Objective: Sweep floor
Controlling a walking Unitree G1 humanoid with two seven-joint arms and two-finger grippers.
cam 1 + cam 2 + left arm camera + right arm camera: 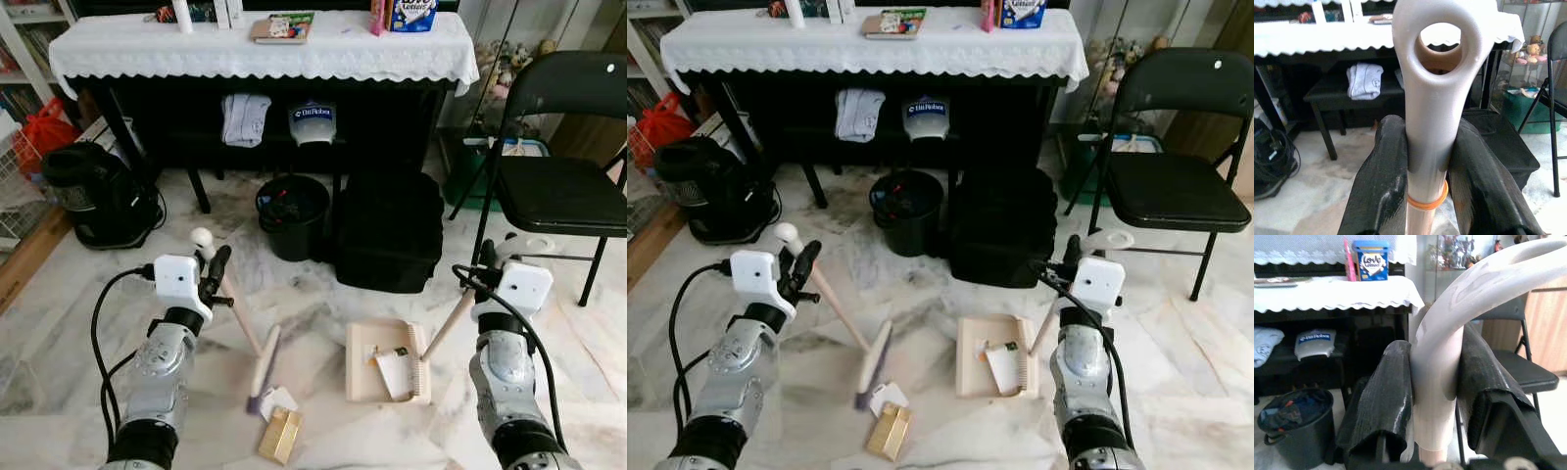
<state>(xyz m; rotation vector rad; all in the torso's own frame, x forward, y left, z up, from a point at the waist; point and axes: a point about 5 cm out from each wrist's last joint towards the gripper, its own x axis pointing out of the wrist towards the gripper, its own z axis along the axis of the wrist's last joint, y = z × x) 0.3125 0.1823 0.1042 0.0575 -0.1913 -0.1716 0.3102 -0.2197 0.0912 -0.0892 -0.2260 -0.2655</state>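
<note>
So I'm holding the broom in my left gripper, fingers pinching its pale handle just under the loop at the end. My right gripper is doing the same with the dustpan, fingers clamped around the curved top of its handle. Both tools are sitting low in the middle of the frame on the marble floor, brush head left of centre, dustpan right of centre, with a gap between them.

Progress-wise, I'd say I'm partway through. There's a white scrap of paper already lying in the dustpan, so that bit looks done. What's left: a small white scrap touching the brush head's lower end and a yellowish box just below that, near the bottom edge of the frame. Both are lying on the side of the brush toward the pan, so I'm guessing I need to get the bristles behind them and push right toward the pan's open edge.

The black bin is standing further up the frame, under the counter, probably where it all ends up.
</note>
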